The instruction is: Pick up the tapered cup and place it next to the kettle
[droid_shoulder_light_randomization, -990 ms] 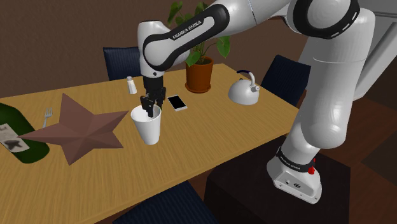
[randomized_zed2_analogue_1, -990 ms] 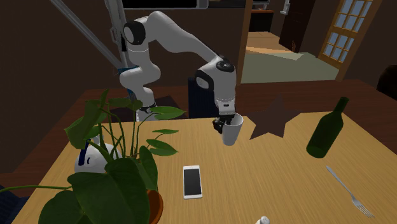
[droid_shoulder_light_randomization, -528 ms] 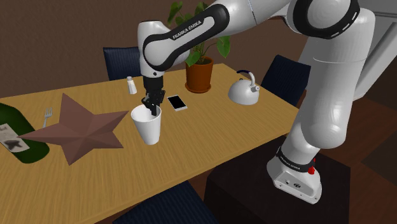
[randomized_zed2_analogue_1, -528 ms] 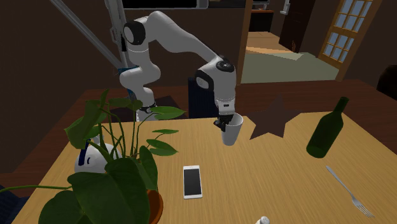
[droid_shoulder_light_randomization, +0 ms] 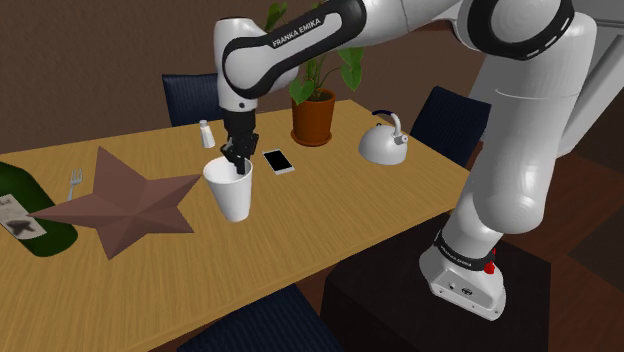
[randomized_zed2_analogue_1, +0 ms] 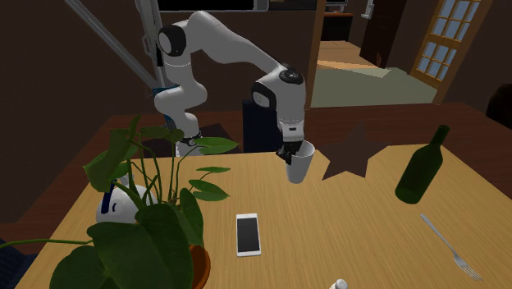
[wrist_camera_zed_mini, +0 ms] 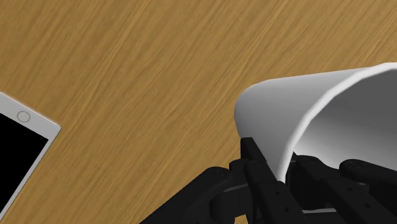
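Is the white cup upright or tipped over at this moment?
Upright: the white cup has its mouth up and narrow base down, with the gripper clasping its rim.

"FRANKA EMIKA" on the arm's black link (droid_shoulder_light_randomization: 290, 45) (white capitals).

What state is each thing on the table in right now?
white cup: open end up, slightly tilted, clasped at its rim
claw: shut on the white cup, one finger inside it
kettle: upright, standing apart
bottle: standing upright
phone: flat, dark screen facing up
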